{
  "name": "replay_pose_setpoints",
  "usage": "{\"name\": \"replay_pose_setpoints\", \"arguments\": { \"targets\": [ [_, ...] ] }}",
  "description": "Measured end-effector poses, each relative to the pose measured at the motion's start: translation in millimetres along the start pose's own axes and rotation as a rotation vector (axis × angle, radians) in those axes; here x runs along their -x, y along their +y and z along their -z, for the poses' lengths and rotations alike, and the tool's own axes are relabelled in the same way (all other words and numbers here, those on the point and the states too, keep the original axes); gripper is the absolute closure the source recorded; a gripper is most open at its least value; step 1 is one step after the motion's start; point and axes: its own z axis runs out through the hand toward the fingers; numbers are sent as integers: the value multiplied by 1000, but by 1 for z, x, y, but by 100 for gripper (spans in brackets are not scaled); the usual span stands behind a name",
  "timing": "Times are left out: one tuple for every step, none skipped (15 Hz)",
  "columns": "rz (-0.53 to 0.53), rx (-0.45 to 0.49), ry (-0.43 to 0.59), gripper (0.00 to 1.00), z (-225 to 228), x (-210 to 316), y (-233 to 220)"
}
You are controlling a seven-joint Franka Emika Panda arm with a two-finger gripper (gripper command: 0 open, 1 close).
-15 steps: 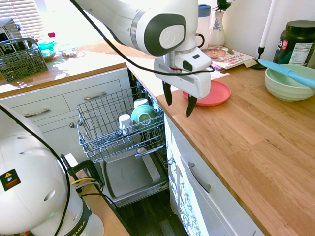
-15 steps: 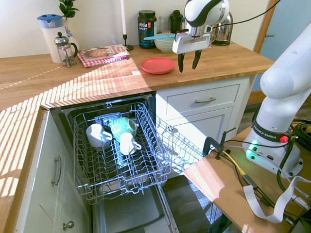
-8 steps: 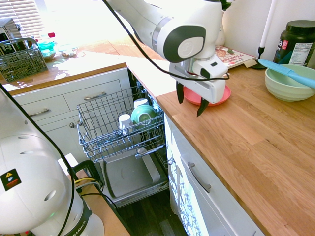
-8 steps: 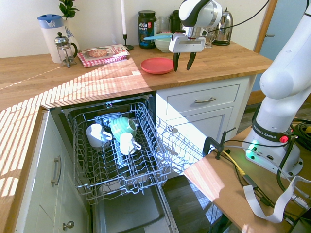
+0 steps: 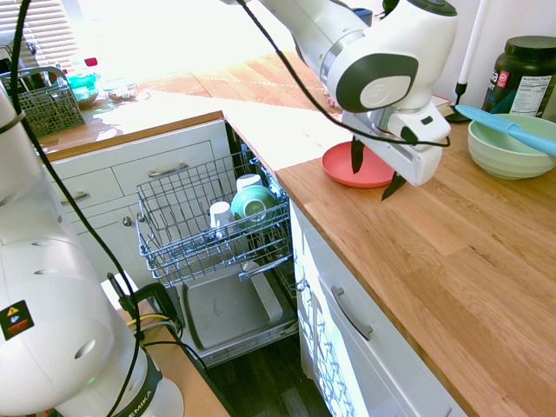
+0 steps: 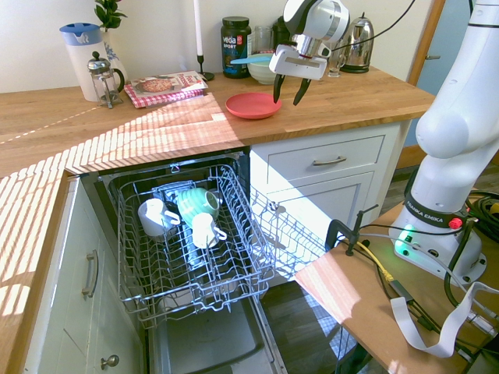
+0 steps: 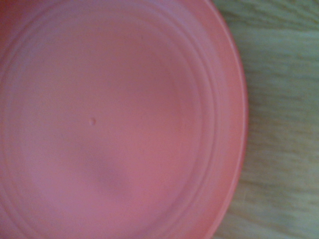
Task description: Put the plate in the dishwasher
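The coral-red plate point(image 5: 340, 167) point(image 6: 251, 105) lies flat on the wooden counter, near the edge above the dishwasher. My gripper point(image 5: 373, 176) point(image 6: 287, 98) hangs open well above the plate's rim on the side toward the pale green bowl, fingers pointing down with nothing between them. In the wrist view the plate point(image 7: 119, 119) fills most of the picture, with wood beside its rim. The dishwasher stands open below the counter with its wire rack point(image 5: 187, 217) point(image 6: 234, 257) pulled out over the lowered door point(image 5: 230, 308).
The rack holds white cups point(image 6: 156, 218) and a small green bowl point(image 5: 252, 201). A pale green bowl point(image 5: 508, 148) with a blue spatula stands further along the counter, beside a dark jar point(image 5: 526, 74). A magazine point(image 6: 164, 84) and a kettle point(image 6: 359, 47) are on the counter too.
My gripper has moved from over the counter's edge by the dishwasher across to the plate and lower, still open. The plate has not moved.
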Motion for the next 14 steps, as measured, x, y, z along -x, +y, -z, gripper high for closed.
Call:
{"name": "replay_pose_setpoints", "arguments": {
  "targets": [
    [-7,-12,-5,0,-2,-9,-2],
    [-14,-21,-11,0,-5,-17,-3],
    [-14,-37,-19,0,-7,-23,-4],
    [-10,-56,-29,0,-11,-28,-6],
    [-8,-73,-40,0,-14,-32,-7],
    [-5,-89,-51,0,-19,-35,-8],
    [0,-105,-56,100,-20,-37,-11],
    [4,-113,-60,100,-22,-38,-13],
    [9,-120,-61,100,-22,-38,-15],
    [16,-133,-67,100,-23,-38,-17],
    [23,-142,-70,100,-24,-37,-18],
    [29,-145,-71,100,-25,-38,-19],
    [32,-145,-71,100,-25,-38,-20],
    [34,-144,-72,100,-25,-38,-20]
  ]
}}
